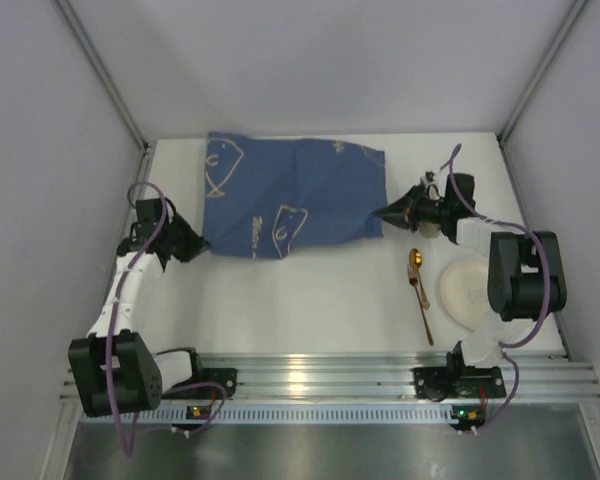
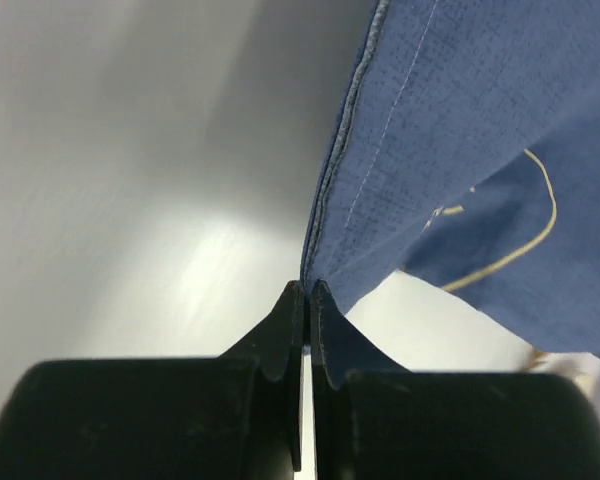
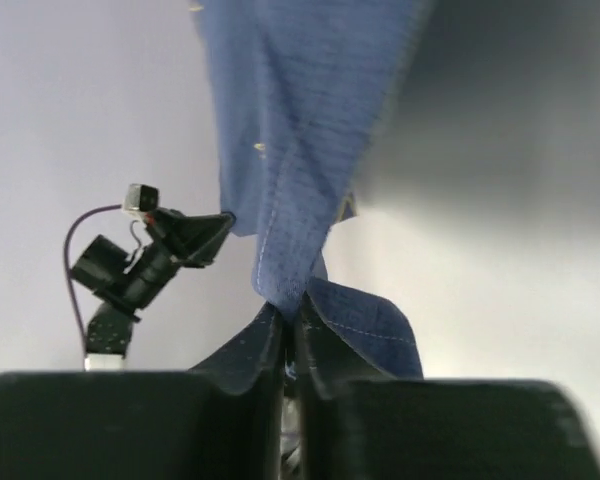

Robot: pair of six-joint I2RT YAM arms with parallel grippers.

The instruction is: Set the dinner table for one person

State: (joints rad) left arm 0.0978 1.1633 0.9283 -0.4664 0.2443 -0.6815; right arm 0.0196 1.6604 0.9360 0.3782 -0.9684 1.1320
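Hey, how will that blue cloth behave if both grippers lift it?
Probably floppy: the blue cloth folds and drapes at the right gripper. Likely light, since the left gripper holds it by just a hemmed edge. It may sag in the middle.

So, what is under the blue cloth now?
Under the lifted left corner of the blue cloth, only white dinner table shows. The rest of the cloth covers whatever lies beneath; that cannot be told.

Deep blue cloth point(image 1: 292, 195) with pale line drawings, cream or white, hard to call from above. Matte white dinner table point(image 1: 310, 310) beneath it. Right of the cloth, a shiny gold spoon point(image 1: 418, 290), then a cream plate point(image 1: 468, 292). Black left gripper point(image 2: 307, 292) and right gripper point(image 3: 288, 318) at the cloth's edges, purple cables point(image 3: 68, 262) trailing.
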